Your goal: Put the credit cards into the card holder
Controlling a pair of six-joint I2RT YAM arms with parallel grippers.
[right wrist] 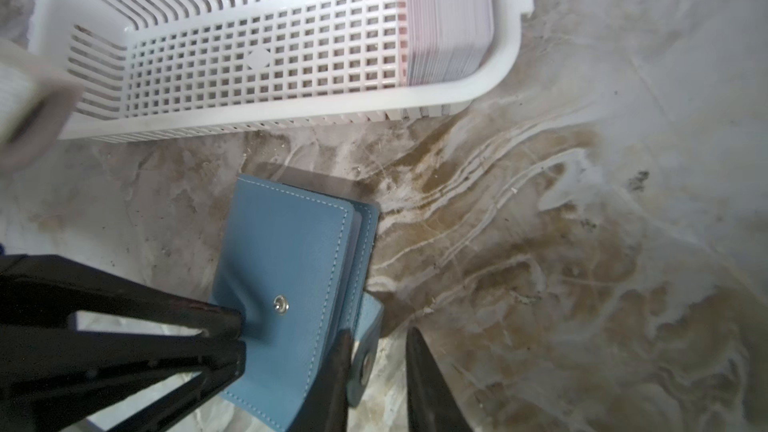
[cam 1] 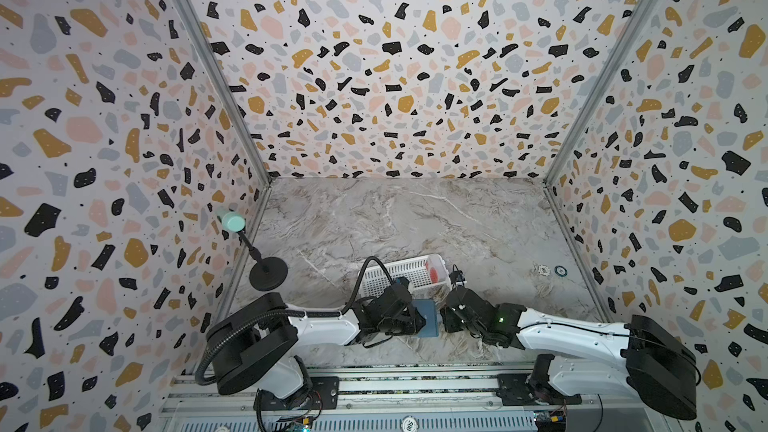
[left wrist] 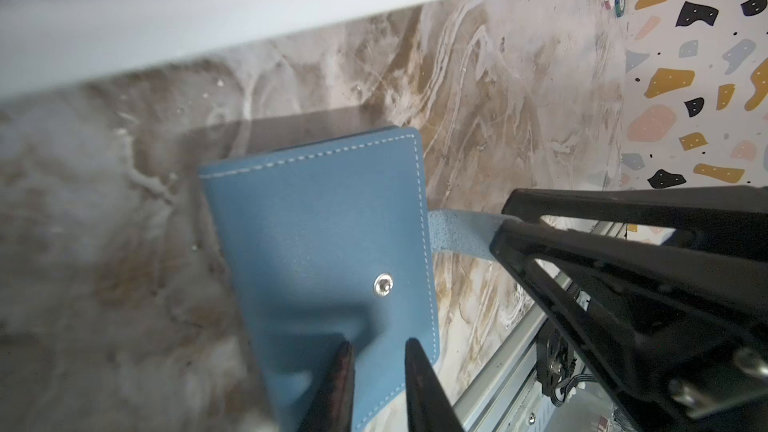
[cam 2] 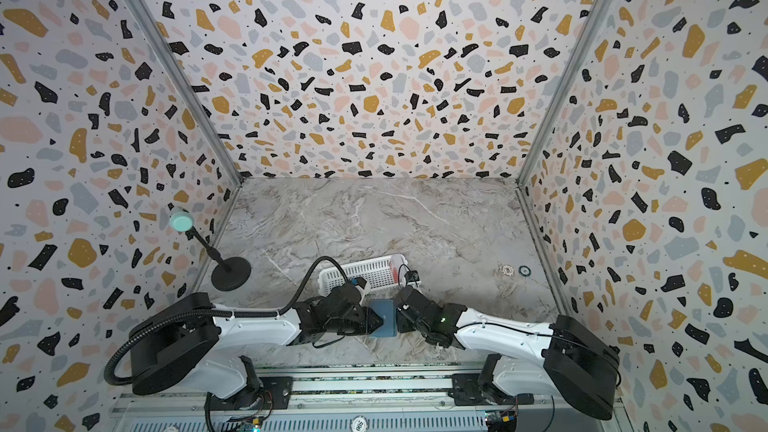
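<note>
The slate-blue card holder [cam 1: 430, 320] [cam 2: 384, 320] lies closed on the marble table between both grippers. My left gripper [left wrist: 380, 363] [cam 1: 420, 321] presses its tips on the cover [right wrist: 286, 251], denting it. Its jaws stand a little apart with nothing between them. My right gripper [right wrist: 378, 359] [left wrist: 500, 222] has the snap tab [left wrist: 457, 234] between its jaws. The tab rests against one finger, with a gap to the other. The credit cards [right wrist: 449, 18] [cam 1: 434, 272] stand on edge as a stack at the right end of the white basket.
The white slotted basket [cam 1: 395, 274] [right wrist: 266, 114] sits just behind the card holder. A black stand with a mint head [cam 1: 268, 272] is at the left wall. Two poker chips [cam 1: 561, 270] lie at the right. A metal rail [cam 1: 374, 376] runs along the front.
</note>
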